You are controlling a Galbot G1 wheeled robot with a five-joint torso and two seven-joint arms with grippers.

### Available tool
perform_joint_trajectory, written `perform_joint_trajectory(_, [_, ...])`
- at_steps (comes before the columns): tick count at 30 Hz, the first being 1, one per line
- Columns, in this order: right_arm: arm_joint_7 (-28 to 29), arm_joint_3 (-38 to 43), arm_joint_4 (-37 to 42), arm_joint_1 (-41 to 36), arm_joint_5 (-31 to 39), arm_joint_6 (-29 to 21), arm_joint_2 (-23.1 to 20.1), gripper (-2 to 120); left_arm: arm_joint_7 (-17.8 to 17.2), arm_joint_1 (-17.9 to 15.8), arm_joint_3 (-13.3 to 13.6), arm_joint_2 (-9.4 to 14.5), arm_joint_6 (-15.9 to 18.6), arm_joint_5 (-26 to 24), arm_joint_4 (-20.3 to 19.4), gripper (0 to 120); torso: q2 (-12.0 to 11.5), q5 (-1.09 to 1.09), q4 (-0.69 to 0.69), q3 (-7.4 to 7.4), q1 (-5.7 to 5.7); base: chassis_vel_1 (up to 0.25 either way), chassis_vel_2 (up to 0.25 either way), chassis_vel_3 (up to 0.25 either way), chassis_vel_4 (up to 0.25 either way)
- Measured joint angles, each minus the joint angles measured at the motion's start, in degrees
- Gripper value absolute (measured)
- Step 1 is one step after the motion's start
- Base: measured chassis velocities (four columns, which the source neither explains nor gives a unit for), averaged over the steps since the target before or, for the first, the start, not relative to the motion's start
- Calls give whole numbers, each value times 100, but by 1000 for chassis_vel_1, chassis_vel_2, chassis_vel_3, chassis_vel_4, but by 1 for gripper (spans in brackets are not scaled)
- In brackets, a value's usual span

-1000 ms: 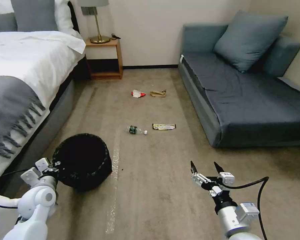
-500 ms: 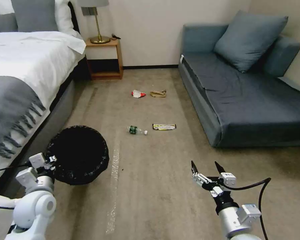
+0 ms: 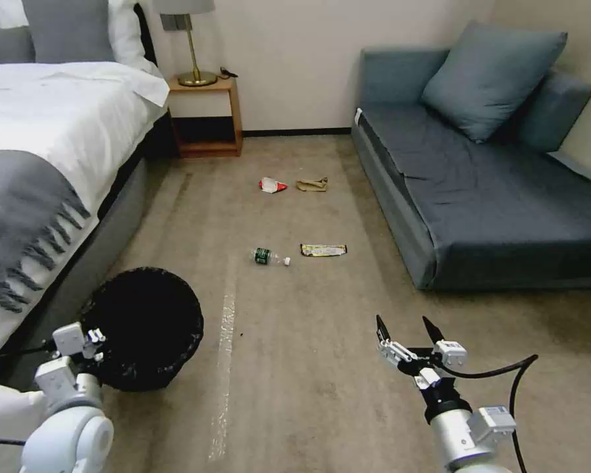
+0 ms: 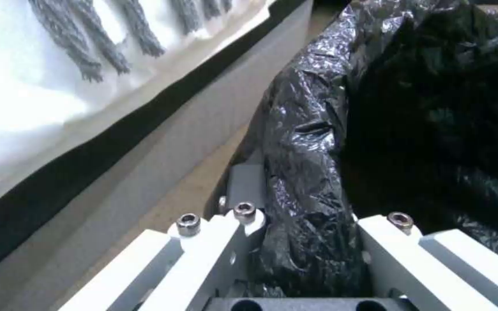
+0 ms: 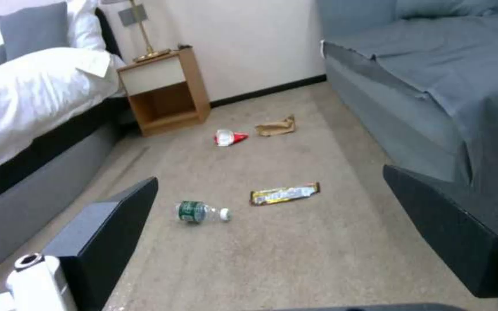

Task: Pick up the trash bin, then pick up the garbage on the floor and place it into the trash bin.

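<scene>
The trash bin [image 3: 144, 325], lined with a black bag [image 4: 433, 108], is at the lower left beside the bed. My left gripper [image 3: 93, 336] [image 4: 307, 242] is shut on its near rim, one finger on each side of the bag-covered edge. The garbage lies on the carpet ahead. A clear bottle [image 3: 268, 257] [image 5: 200, 212] and a gold wrapper [image 3: 323, 249] [image 5: 285, 194] are nearer. A red-and-white packet [image 3: 272, 185] [image 5: 229, 137] and a tan paper bag [image 3: 312, 184] [image 5: 276, 126] lie farther off. My right gripper [image 3: 404, 325] [image 5: 269, 175] hangs open above the carpet, short of the bottle and wrapper.
A bed [image 3: 39, 131] with a grey throw runs along the left. A blue sofa [image 3: 492, 197] lines the right, and a wooden nightstand [image 3: 203, 115] with a lamp stands at the back wall. Open carpet lies between bed and sofa.
The left gripper has drawn back to the left and toward me, carrying the bin with it. The right gripper has barely moved.
</scene>
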Motion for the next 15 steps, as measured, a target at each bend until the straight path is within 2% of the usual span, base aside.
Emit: perform_joint_trajectory(15, [-5, -18, -203, 94, -85, 160, 58, 100, 64, -45, 47, 15, -81, -110, 141, 6, 0, 0, 0, 0, 0, 0, 0, 0, 0])
